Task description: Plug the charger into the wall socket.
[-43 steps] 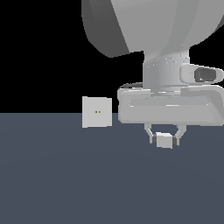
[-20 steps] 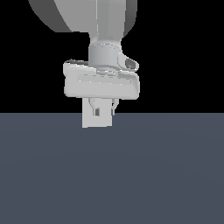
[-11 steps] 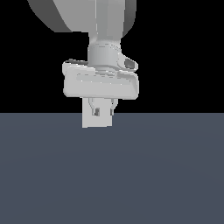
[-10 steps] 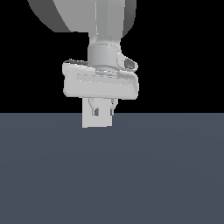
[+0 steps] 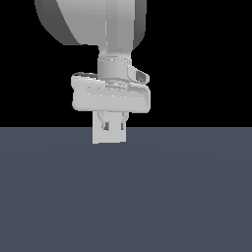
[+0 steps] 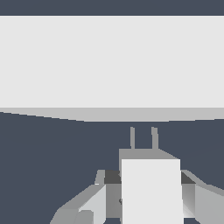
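Before the wall socket (image 6: 109, 61), claw (image 6: 144, 197) grips unlabelled charger (image 6: 151, 188), 2 prongs forward

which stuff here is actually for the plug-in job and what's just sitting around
For the job:
- charger, held in the hand, its two prongs pointing at the plate but not yet in it
- wall socket, upright plate ahead

Just there:
- dark floor, nothing else lying about in view

Exterior view low, level, frontal, wrist view close behind charger (image 6: 151, 190), both showing wall socket (image 5: 109, 136).
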`<state>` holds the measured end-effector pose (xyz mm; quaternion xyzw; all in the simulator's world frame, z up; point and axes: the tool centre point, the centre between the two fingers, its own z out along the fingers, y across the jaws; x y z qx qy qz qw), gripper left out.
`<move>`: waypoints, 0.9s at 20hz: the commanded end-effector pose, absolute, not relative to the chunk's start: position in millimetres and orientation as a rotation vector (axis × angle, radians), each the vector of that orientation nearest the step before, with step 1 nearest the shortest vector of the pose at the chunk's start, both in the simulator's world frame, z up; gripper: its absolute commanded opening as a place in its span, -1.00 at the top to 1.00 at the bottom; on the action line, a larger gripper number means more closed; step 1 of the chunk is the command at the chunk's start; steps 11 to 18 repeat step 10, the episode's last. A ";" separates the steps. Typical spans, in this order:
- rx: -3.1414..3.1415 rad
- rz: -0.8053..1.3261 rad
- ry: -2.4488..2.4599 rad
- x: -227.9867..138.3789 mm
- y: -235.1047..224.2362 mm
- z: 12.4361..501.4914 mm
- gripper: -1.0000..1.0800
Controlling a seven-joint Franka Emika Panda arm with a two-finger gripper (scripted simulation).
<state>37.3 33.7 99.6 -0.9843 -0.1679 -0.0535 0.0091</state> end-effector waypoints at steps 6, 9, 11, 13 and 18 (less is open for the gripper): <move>-3.074 -0.168 -0.524 55.8 40.1 99.9 1.00; -3.074 -0.168 -0.525 57.9 41.0 100.0 1.00; -3.074 -0.168 -0.525 58.1 41.0 100.0 1.00; -3.074 -0.168 -0.525 58.1 41.0 100.0 1.00; -3.074 -0.168 -0.525 58.1 41.0 100.0 1.00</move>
